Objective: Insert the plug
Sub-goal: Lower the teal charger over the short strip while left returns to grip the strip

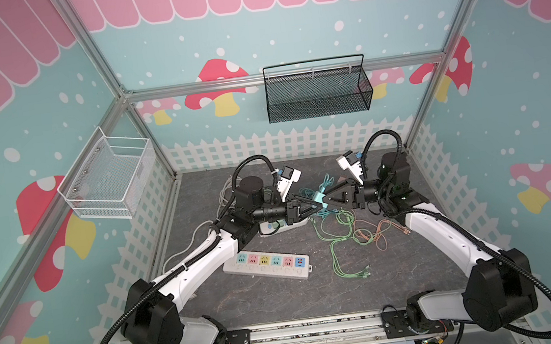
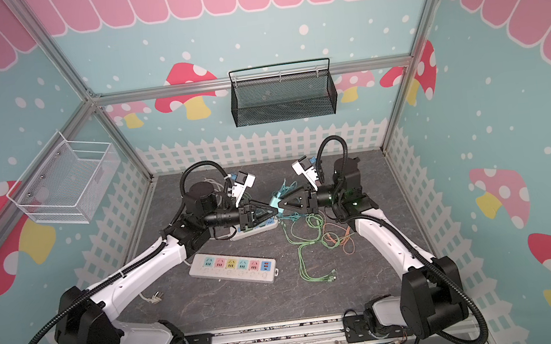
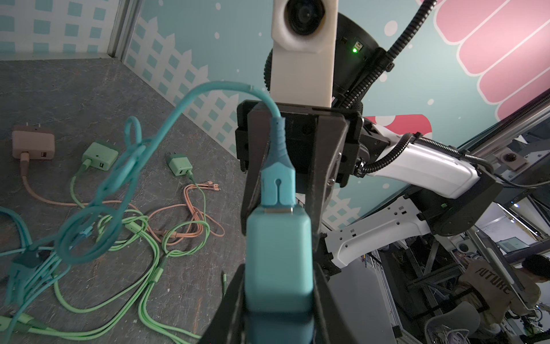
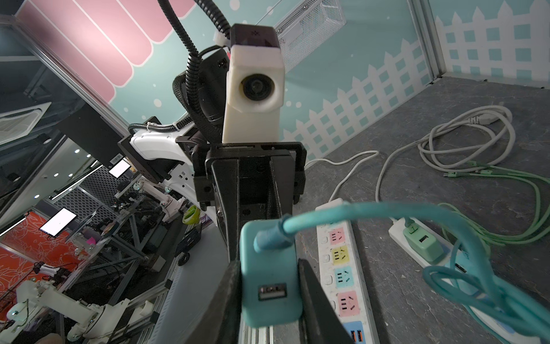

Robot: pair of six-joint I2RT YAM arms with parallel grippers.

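Two pincers, one object: which holds it? (Student)

Both. Left pincer [image 1: 322, 206] and right pincer [image 1: 326, 200] meet tip to tip, each pinching the teal charger [image 1: 318, 196], which hangs between them clear of the table [image 1: 316, 298]. Its teal cable [image 3: 220, 85] is seated in one port and loops away past the right pincer's fingers; the second port stands vacant. (Tutor)

What lies beyond the pincers? (Student)

Just beneath the left pincer, a white strip [image 4: 397, 231] carries a green charger [image 4: 422, 242]. Farther off, back toward the arms' bases, lies the coloured power strip [image 1: 267, 269], every socket unoccupied. (Tutor)

How far along is the task? (Student)

Early to middle, by my reading. Done: the charger is lifted off the table. The double hold suggests a handover, with neither pincer released. The prongs are hidden, so their heading cannot be told. Left: one pincer lets go, the other carries the charger to a free socket, lines up the prongs and presses them home. (Tutor)
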